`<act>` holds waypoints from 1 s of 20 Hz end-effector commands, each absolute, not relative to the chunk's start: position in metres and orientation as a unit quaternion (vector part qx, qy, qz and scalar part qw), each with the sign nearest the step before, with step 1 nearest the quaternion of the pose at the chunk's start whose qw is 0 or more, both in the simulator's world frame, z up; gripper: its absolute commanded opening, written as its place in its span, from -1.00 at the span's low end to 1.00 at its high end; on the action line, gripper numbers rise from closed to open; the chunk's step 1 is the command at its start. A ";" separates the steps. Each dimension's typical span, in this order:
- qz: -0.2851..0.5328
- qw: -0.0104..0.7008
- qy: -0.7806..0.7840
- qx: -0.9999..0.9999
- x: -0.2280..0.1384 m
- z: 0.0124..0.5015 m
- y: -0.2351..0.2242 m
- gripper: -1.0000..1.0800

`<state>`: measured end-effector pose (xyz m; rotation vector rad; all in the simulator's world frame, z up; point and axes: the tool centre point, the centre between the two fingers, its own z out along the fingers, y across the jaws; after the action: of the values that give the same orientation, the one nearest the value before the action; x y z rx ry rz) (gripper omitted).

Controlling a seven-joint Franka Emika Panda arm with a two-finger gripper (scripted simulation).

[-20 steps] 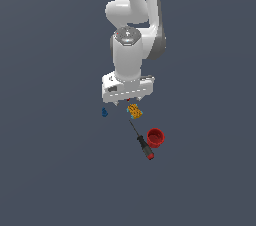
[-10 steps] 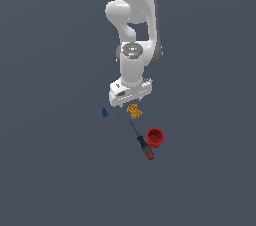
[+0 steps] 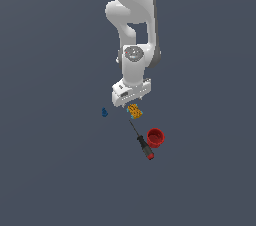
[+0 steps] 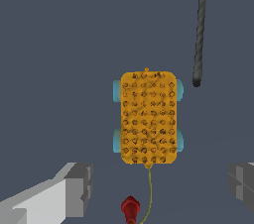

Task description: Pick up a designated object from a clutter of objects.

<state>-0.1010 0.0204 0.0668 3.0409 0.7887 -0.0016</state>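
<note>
Gripper (image 3: 131,101) low over the clutter, fingers (image 4: 74,188) spread wide apart with nothing between them. Orange studded block (image 4: 149,117) lies flat on the grey floor, just under the hand in the exterior view; screwdriver (image 3: 141,140) sits just beyond it toward the exterior view's bottom, its tip close to the block's corner but apart. Red cup (image 3: 155,137) beside the screwdriver handle, blue piece (image 3: 104,112) well off to the exterior view's left, small red piece (image 4: 130,209) near the block's short end. Judgement: approach step. Centre the block between the fingers, close across the narrow wheeled sides, descend straight, keep clear of the screwdriver shaft.
</note>
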 end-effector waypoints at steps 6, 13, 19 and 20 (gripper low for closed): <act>0.000 0.000 0.252 0.968 -0.102 0.062 0.021 0.92; 0.000 0.000 0.253 0.967 -0.103 0.037 0.021 0.92; 0.000 0.000 0.254 0.967 -0.103 0.020 0.021 0.92; 0.000 0.000 0.254 0.967 -0.103 0.019 0.021 0.92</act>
<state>-0.1036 0.0208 0.0214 3.0389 0.7975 -0.0017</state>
